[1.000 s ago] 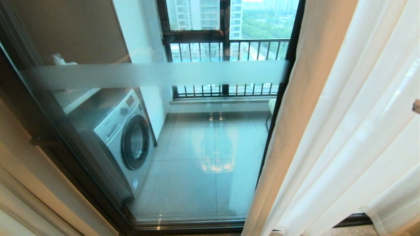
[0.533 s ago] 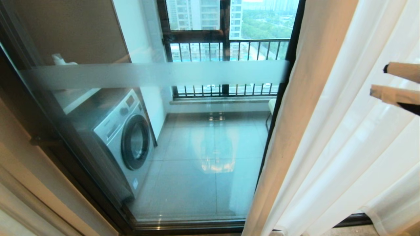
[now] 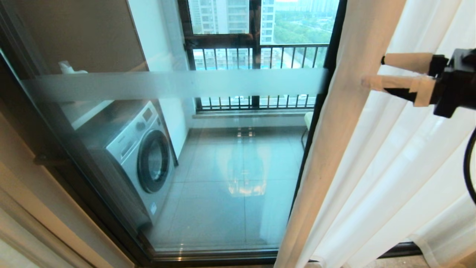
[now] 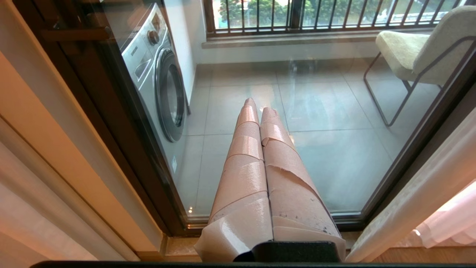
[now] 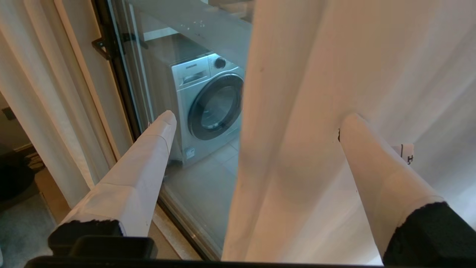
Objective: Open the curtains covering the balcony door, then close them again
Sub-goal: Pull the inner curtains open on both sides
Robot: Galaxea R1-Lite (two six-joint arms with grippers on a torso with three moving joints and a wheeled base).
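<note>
The balcony door [image 3: 223,178] is uncovered: dark frame, clear glass, a frosted band [image 3: 167,83] across it. The sheer white curtains [image 3: 401,156] hang bunched at the right, their cream leading fold [image 3: 334,123] along the door frame. My right gripper [image 3: 373,70] reaches in from the right at the height of the band. It is open, its taped fingers pointing left at that fold. In the right wrist view the fold [image 5: 282,111] hangs between the spread fingers of the right gripper [image 5: 259,117]; I cannot tell whether it touches them. My left gripper [image 4: 259,106] is shut and parked low before the glass.
Behind the glass a washing machine [image 3: 141,149] stands at the left and a chair [image 4: 416,44] at the right, with a barred railing window [image 3: 260,56] at the back. A beige drape [image 3: 33,208] hangs at the left of the door.
My right gripper has come into the head view from the right edge, risen and moved left up to the curtain's leading fold, its jaws staying about as open. The curtains and the left arm have not moved.
</note>
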